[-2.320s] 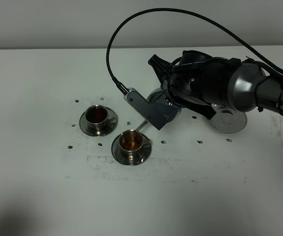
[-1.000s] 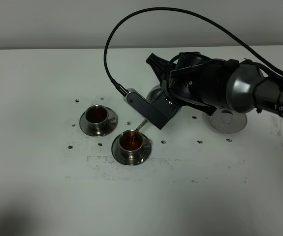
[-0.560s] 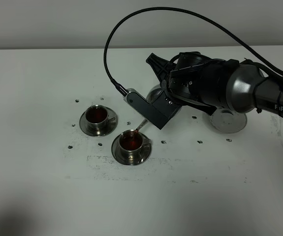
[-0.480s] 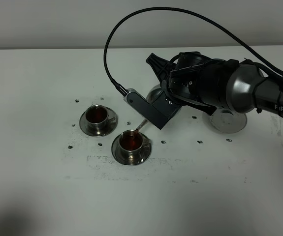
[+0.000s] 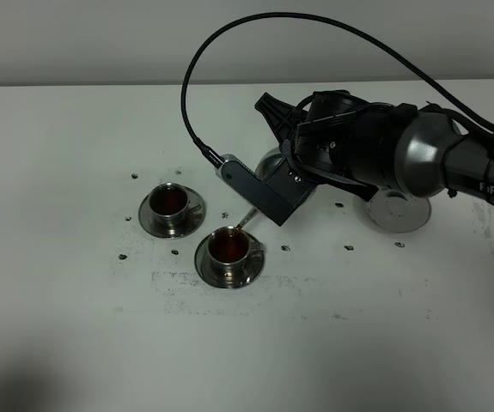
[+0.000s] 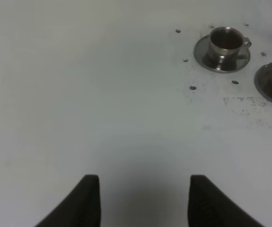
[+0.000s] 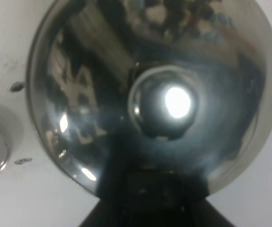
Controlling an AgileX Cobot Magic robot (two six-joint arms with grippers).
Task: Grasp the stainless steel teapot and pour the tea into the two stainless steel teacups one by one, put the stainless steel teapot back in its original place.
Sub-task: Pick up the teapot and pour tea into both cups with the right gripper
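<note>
The right gripper is closed on the stainless steel teapot and holds it above the table, tilted toward the cups. In the exterior high view most of the pot is hidden behind the black arm and the wrist camera housing; only a curved part of its shiny body shows beside the housing. The thin spout emerges below the housing and points down to the rim of the near teacup. The spout tip sits at the cup's edge; whether it touches cannot be told.

The near teacup stands on its saucer and contains dark reddish liquid. The far teacup stands on its own saucer, just beside the first and to its left and rear, and also contains dark liquid. The two saucers are close but apart.

The flat round coaster lies on the table on the right, partly covered by the arm, with nothing resting on it.

In the right wrist view the teapot lid fills the picture, with its round knob at the centre.

The left gripper hangs over bare table well clear of the cups, holding nothing; its two dark fingertips show with a gap between them.

Small dark marks dot the table around the cups.
</note>
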